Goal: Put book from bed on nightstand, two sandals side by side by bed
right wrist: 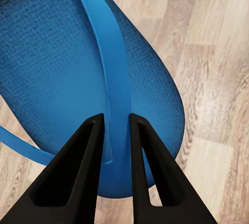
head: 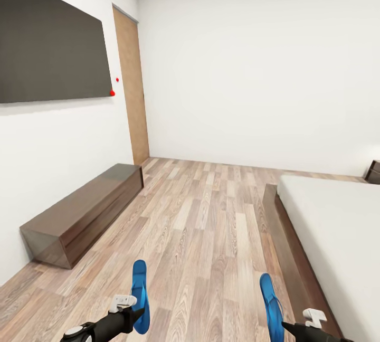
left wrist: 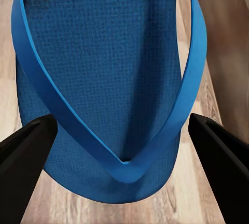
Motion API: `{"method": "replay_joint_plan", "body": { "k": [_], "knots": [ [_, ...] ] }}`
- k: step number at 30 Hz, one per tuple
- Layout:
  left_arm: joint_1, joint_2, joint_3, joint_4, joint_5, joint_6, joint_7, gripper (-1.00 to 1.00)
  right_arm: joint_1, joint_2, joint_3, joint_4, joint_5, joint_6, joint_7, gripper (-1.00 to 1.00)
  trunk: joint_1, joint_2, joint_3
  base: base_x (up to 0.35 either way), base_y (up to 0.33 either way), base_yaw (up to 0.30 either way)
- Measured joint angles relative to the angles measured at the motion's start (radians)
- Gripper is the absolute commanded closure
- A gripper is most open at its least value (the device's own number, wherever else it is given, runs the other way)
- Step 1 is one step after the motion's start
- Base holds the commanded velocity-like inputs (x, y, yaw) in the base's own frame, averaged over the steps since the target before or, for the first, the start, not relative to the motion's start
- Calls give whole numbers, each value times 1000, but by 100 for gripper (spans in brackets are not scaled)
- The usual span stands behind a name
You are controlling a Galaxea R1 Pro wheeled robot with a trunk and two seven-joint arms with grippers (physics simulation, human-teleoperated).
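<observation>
A white-walled bedroom with a light wood-plank floor (head: pixel 206 215). At the bottom of the head view, each arm carries a bright blue sandal out in front, above the floor.

The left sandal (head: pixel 140 294) sits by the left pincer (head: pixel 126 307). In the left wrist view, this pincer (left wrist: pixel 124 146) stands wide, its black fingers (left wrist: pixel 26 151) either side of the sandal's toe end (left wrist: pixel 104 79), with the thong straps meeting between them; whether they touch the sandal I cannot tell.

The right pincer (right wrist: pixel 116 130) is clenched on the thin strap of the right sandal (right wrist: pixel 78 79), which shows in the head view too (head: pixel 272 305).

The bed (head: pixel 338 236), an off-white mattress on a dark frame, lies to the right. A long low dark bench (head: pixel 84 215) lines the left wall beneath a dark screen (head: pixel 50 46), near a tan door (head: pixel 132 94).
</observation>
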Motion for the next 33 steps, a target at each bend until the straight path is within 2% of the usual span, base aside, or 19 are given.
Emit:
{"method": "replay_joint_plan", "body": {
  "k": [28, 33],
  "knots": [
    [0, -1, -1, 0, 0, 0, 0, 100, 0, 0, 0, 0, -1, 0, 0, 100, -107, 196, 88, 0, 0, 0],
    [-1, -1, -1, 0, 0, 0, 0, 100, 0, 0, 0, 0, 0, -1, 0, 100, -127, 231, 103, 0, 0, -139]
  ]
}}
